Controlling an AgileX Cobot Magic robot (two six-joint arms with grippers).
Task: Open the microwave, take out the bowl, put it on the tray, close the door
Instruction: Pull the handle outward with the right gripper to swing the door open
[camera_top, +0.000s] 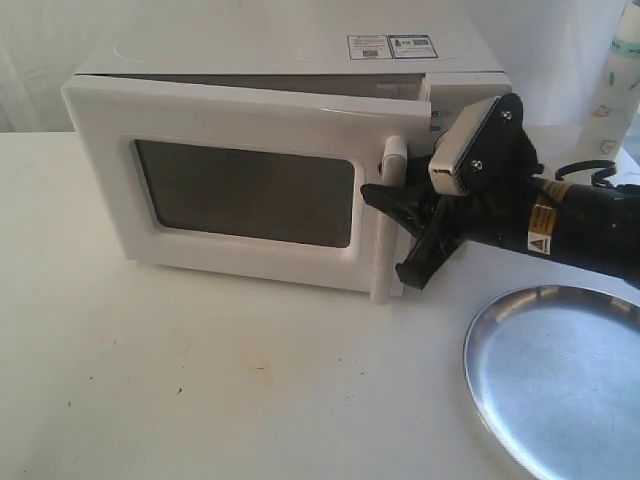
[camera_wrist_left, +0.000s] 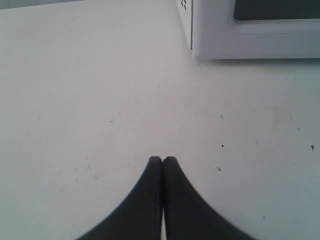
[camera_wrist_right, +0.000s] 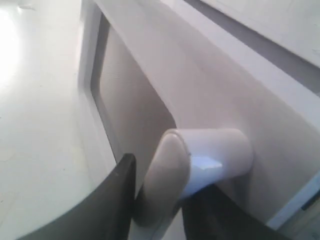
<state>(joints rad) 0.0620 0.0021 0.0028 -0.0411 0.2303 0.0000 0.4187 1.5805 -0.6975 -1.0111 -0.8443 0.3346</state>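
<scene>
I see right gripper (camera_wrist_right: 162, 177) clamped on door handle (camera_top: 381, 260); door (camera_top: 250, 120) slightly ajar; left gripper (camera_wrist_left: 162, 160) closed above counter (camera_wrist_left: 75, 100).

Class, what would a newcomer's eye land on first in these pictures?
The white microwave fills the middle, its door slightly ajar. The right end effector clamps the door's vertical bar handle. A shiny silver tray lies at the near right.
</scene>
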